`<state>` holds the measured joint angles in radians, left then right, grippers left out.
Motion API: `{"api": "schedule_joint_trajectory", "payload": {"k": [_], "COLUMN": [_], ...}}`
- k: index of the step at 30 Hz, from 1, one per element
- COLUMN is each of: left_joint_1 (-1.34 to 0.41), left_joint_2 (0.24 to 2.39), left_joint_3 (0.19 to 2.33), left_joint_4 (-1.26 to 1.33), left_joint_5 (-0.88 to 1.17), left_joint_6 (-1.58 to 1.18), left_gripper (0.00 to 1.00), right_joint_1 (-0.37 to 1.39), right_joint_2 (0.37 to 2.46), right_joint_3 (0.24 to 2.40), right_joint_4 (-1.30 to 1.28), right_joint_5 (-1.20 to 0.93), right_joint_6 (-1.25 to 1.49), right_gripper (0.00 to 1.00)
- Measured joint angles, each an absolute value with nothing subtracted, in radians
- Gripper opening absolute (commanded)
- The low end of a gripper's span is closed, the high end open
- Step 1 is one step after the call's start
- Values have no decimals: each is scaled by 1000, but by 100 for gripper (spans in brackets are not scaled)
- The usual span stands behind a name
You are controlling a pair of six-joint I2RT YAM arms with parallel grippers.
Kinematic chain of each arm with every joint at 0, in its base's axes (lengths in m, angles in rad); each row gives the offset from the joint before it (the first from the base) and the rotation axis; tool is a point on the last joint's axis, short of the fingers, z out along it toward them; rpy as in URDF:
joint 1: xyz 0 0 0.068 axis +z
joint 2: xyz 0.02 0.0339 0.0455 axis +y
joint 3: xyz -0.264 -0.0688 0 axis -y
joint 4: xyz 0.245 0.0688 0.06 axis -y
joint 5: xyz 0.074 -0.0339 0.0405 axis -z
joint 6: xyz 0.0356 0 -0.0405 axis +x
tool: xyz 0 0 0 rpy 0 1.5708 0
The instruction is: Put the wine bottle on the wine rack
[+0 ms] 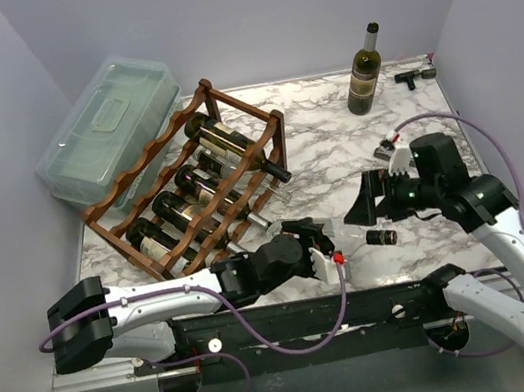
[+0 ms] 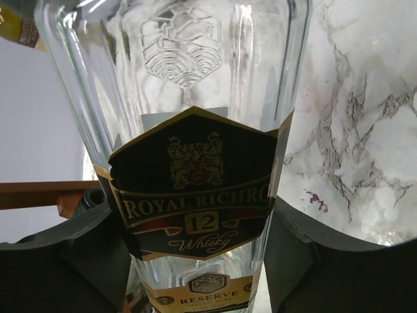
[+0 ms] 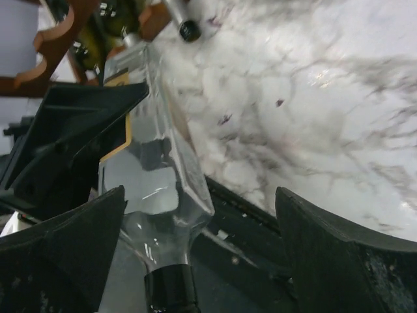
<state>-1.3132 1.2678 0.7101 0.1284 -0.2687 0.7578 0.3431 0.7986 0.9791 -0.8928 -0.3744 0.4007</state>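
At ten o'clock on the desk (image 1: 335, 148), a clear lidded box (image 1: 107, 132); cannot tell what it contains. Just beside it, toward nine o'clock, the wine rack (image 1: 136, 172): reddish-brown, wavy-railed, cradling several dark bottles (image 1: 231, 147) laid on their sides, necks toward four o'clock.

At six o'clock, near the front edge, the left pincer (image 1: 323, 244), clamped on a clear bottle (image 2: 189, 98) that lies roughly level. Sits outside the rack, close to its five o'clock corner. At four o'clock, the right pincer (image 1: 376, 198), spread wide just above that bottle's neck, with the dark cap (image 3: 171, 290) not between the fingers and one finger well clear of the glass.

At one o'clock, a green bottle (image 1: 364, 71) standing upright. Near it, toward two o'clock, a small black T-shaped part (image 1: 412, 77).

White marble pattern with grey veins across the desk; pale lilac-grey walls (image 1: 260, 13) on three sides.

On the clear bottle's black-and-gold label (image 2: 195, 208): "ROYAL RICHRO", "12", "Whisky"; lower down, "RESERVE". Above it, a crest embossed in the glass. Cannot read the green bottle's pale label.
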Motion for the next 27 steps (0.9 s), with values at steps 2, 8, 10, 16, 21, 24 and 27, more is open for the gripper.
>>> {"api": "schedule_joint_trajectory", "payload": {"k": [2,8,10,16,21,24,27], "left_joint_1": [-1313,-1318,-1317,-1317,-1316,-1316,-1317], "left_joint_2": [1268,1268,1266,1245,1233,1228,1225], "left_joint_3": [710,699,698,684,680,680,679], "left_joint_4": [120,99,94,78,76,72,68], "left_joint_5": [-256,-241,-242,-243,-243,-243,-242], "left_joint_6": [778,808,815,836,846,853,858], "left_gripper": [0,0,0,0,0,0,0], "right_joint_1": [343,358,373,406,424,434,437], "right_joint_2": [815,820,822,794,763,760,760], "right_joint_3": [940,901,892,882,862,853,844], "right_joint_4": [-907,-921,-926,-936,-945,-947,-953], "right_joint_5": [-470,-631,-660,-716,-732,-735,-734], "right_joint_6": [392,379,376,373,376,377,377], "right_gripper": [96,87,90,84,70,60,56]}}
